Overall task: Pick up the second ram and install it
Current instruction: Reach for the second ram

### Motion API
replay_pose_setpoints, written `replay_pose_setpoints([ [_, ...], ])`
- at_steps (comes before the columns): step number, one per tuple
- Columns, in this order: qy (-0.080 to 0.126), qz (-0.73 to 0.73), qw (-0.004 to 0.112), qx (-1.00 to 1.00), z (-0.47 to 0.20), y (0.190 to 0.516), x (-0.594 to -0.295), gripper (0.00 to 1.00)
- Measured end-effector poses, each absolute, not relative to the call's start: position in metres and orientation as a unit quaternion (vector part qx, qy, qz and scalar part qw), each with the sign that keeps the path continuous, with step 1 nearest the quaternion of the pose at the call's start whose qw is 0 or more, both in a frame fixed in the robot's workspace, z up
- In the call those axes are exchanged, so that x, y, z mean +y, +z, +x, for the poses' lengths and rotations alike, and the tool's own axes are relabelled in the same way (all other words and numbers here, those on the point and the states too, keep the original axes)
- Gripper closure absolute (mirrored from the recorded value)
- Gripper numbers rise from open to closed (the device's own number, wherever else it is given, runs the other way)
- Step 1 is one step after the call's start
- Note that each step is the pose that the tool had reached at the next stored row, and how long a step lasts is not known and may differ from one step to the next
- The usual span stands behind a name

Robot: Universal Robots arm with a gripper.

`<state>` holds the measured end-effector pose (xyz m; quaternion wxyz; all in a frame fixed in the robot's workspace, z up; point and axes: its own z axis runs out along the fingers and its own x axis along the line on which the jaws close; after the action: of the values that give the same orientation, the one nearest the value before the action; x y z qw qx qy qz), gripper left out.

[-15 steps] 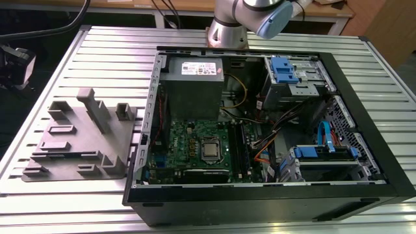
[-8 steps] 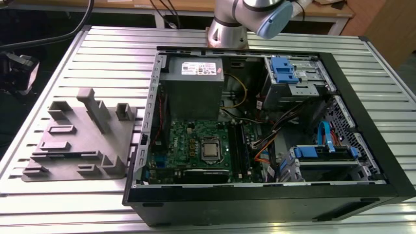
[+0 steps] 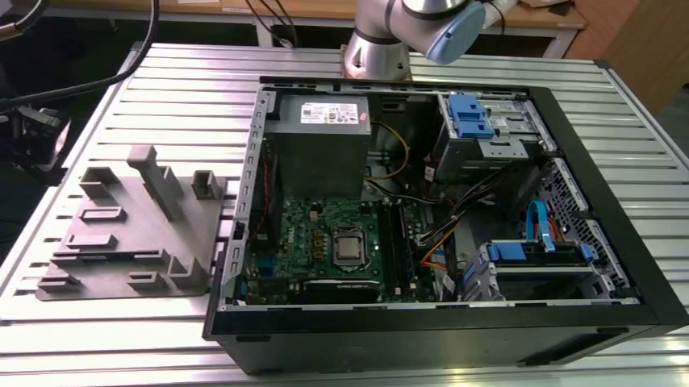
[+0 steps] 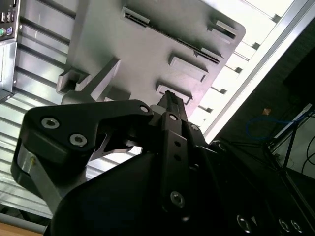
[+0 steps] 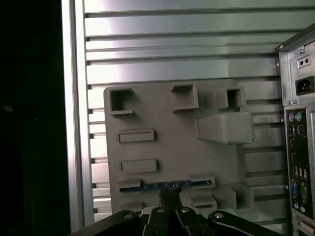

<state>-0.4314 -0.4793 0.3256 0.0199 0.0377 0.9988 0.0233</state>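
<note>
One second ram [image 5: 150, 185] – a thin dark stick with a bluish edge, lying lengthwise in a low slot of the grey fixture [image 5: 162, 123], between two raised holders near the fixture's edge.

One hand [image 5: 170, 194] – black, fingers pressed together into a single narrow tip. In the first wrist view the tip lines up with the middle of the stick. In the second wrist view the hand [image 4: 170, 101] points at the fixture [image 4: 142, 54] from above. Whether the tip touches the stick cannot be told.

One grey fixture [image 3: 119, 234] – a flat block with upright holders, resting on the slatted metal tabletop [image 3: 194, 81] just beside the computer case [image 3: 431, 339], on the exterior view's left.

One computer case – black, laid on its side with the side panel off. Inside it:
- a green motherboard [image 3: 323, 234]
- a grey power supply [image 3: 318, 145]
- blue drive brackets [image 3: 469, 113]

The case's rear ports [image 5: 298, 147] show beside the fixture in the first wrist view.

One silver arm [image 3: 377, 40] – standing behind the case.
</note>
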Motion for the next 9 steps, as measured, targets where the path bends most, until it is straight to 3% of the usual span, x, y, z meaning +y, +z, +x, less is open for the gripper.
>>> replay_pose_setpoints([
  [9,0.023,0.038,0.02,0.999,-0.431,0.308,-0.484,0.93],
])
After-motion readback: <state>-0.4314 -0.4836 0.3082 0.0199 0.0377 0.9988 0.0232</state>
